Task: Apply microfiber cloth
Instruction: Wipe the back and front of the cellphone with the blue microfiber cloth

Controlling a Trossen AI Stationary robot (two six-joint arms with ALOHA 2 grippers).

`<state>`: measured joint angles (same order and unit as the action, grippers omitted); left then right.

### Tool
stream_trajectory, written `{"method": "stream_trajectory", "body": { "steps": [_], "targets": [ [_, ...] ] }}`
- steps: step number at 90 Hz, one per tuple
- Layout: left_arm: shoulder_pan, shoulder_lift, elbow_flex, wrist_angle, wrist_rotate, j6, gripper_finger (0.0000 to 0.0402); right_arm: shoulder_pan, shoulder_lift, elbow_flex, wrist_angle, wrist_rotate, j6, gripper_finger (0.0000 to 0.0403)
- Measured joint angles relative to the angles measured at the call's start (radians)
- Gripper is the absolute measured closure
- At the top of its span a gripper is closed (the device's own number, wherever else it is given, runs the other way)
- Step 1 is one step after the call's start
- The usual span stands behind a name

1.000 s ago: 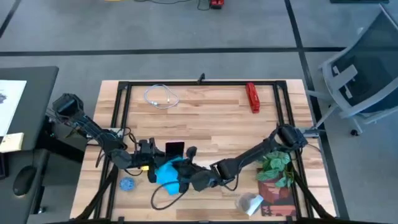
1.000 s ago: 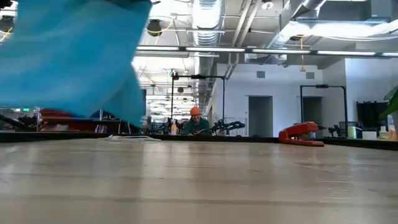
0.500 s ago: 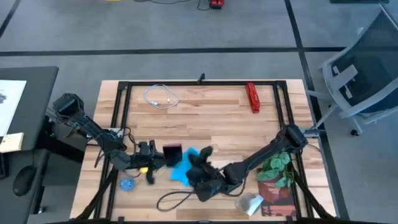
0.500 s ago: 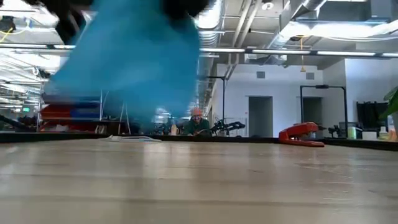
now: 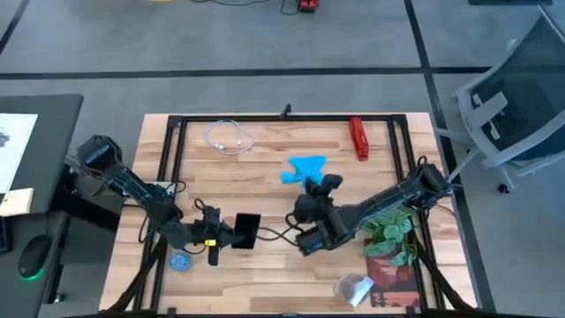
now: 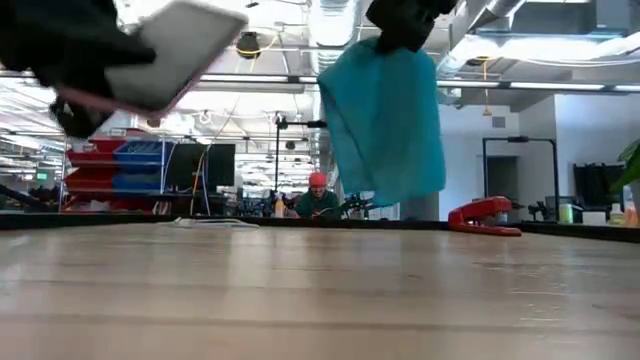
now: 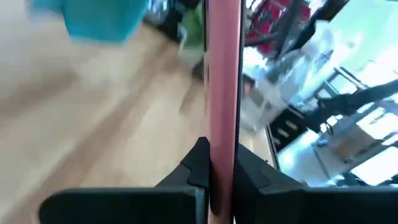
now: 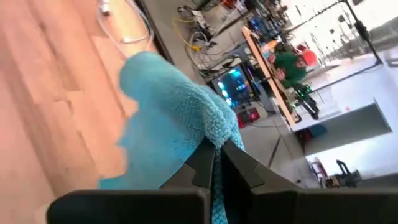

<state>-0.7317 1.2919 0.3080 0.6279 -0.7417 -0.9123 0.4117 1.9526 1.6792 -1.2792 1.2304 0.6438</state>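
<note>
Right fingers [image 8: 214, 163] are pinching the cloth [image 5: 304, 168] by one edge, clamped tight, and it's hanging clear of the bench [image 5: 265, 155], near centre, toward 1 o'clock. Left fingers [image 7: 217, 168] are squeezing the phone [image 5: 246, 231] edge-on, lifted off the wood down at 7 o'clock. So both pickups are looking done; cloth and phone are well apart, and the actual wipe, I'd say, has already begun.
</note>
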Motion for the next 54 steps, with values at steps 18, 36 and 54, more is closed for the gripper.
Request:
{"method": "stream_trajectory", "body": {
  "steps": [18, 36, 54],
  "targets": [
    [0.0, 0.184, -0.027, 0.046, 0.003, -0.198, 0.0388, 0.015, 0.083, -0.001, 0.096, -0.15, -0.02, 0.0403],
    [0.002, 0.348, -0.026, 0.178, -0.012, -0.323, 0.0374, 0.047, 0.196, -0.001, 0.153, -0.332, -0.051, 0.0403],
    [0.003, 0.394, -0.037, 0.315, 0.008, -0.248, 0.0326, 0.083, 0.209, -0.001, 0.191, -0.351, -0.066, 0.0367]
  ]
}}
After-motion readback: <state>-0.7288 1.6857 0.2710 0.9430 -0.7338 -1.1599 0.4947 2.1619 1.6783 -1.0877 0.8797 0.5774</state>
